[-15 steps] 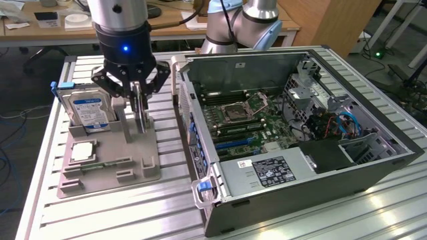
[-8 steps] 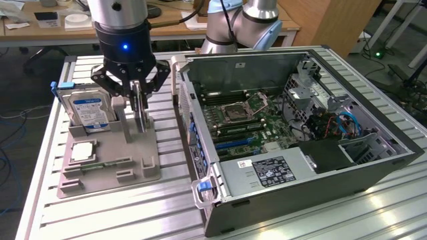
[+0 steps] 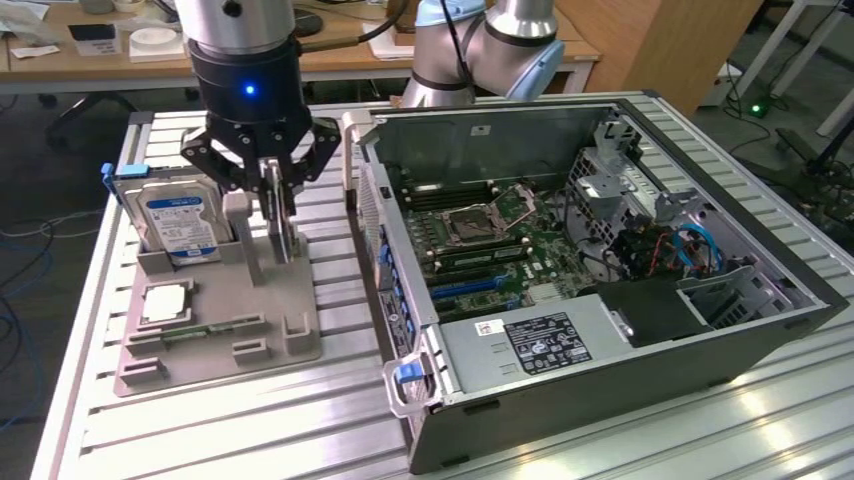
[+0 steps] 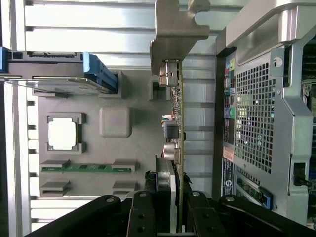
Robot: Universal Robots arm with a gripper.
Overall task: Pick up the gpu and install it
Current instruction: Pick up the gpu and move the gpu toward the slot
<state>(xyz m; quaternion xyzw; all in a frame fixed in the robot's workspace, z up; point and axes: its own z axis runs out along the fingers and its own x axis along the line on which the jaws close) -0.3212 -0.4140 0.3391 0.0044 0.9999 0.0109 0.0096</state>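
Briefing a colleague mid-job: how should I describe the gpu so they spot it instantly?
At the exterior view's left of the open computer case sits a grey holder. The gpu stands on edge there, clamped in the gripper, beside the hard drive. Unlike that silver, blue-labelled block, it is a thin green card with a metal bracket.

Tool grips gpu edge-on, nr PC case.

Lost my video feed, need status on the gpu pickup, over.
Status: claw shut on the gpu, card upright over the grey holder. Lift not confirmed. Nearby: hard drive in the same holder, open case on the exterior view's right.
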